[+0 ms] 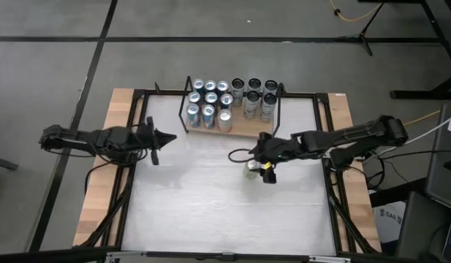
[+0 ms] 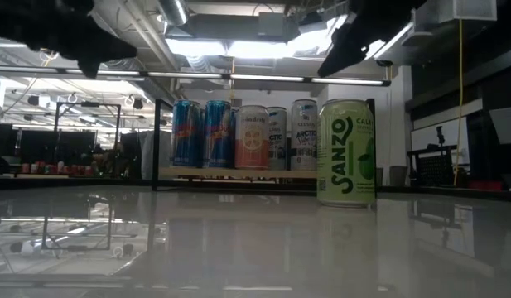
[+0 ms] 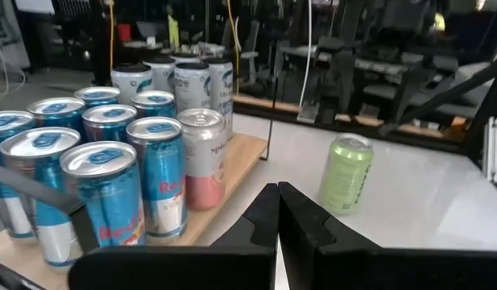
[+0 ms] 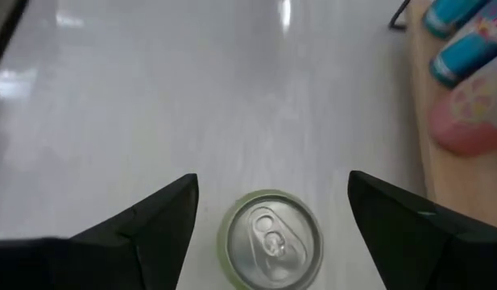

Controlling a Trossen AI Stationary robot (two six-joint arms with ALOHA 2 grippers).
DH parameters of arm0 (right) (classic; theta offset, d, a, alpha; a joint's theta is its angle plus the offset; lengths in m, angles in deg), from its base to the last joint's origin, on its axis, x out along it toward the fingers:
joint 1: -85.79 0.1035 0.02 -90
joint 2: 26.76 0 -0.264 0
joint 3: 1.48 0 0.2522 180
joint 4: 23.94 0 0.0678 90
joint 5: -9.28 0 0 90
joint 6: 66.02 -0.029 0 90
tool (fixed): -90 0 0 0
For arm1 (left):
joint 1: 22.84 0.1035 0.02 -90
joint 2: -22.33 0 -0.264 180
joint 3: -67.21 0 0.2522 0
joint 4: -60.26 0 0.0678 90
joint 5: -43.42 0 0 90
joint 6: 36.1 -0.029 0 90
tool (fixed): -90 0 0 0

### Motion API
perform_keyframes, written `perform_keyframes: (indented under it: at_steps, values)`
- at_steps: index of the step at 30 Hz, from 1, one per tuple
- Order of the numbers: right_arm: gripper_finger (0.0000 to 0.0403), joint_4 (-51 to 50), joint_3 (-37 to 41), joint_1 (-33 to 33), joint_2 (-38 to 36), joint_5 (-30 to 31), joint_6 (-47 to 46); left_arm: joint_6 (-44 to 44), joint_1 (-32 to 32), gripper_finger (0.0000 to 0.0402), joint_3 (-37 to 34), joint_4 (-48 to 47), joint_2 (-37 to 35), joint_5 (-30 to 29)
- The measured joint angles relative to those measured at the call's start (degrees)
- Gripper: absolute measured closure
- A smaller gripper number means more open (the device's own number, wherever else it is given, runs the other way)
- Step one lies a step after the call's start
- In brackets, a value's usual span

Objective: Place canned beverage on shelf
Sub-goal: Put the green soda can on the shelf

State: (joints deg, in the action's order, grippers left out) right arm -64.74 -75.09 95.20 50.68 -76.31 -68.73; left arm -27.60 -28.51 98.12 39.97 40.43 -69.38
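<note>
From above, the pale-green can (image 1: 252, 168) stands on the white bench (image 1: 210, 212) beneath the right tool (image 1: 263, 172) – fingers apart, not gripping – near the crowded shelf (image 1: 243, 130); level, it reads "SANZO"; the left tool (image 1: 158, 139) waits, fingers together.

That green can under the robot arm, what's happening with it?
The right pincer hangs open above the green can, one finger on each side of its top, not gripping it. The can stands upright on the white table, in front of the shelf, which already holds many cans. It looks ready to pick the can up and add it to the shelf. The left pincer is shut and waits off to the side, holding nothing.
</note>
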Motion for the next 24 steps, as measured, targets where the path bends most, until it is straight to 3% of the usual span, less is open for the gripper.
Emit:
perform_keyframes:
  at_steps: [11,20,24]
  values:
    - [0.0091,-6.96,-4.77,0.00,4.14,-1.04,0.20,-4.48,0.00,0.0402,-9.45,0.32,-18.10,1.41]
    - [0.0091,-9.74,-4.76,0.00,4.63,-1.03,0.23,-4.58,0.03,0.0402,-16.68,10.06,-17.94,1.72]
    - [0.0091,-9.73,-4.76,0.00,5.19,-1.02,1.77,-4.96,0.04,0.0402,-16.75,10.11,-17.75,2.43]
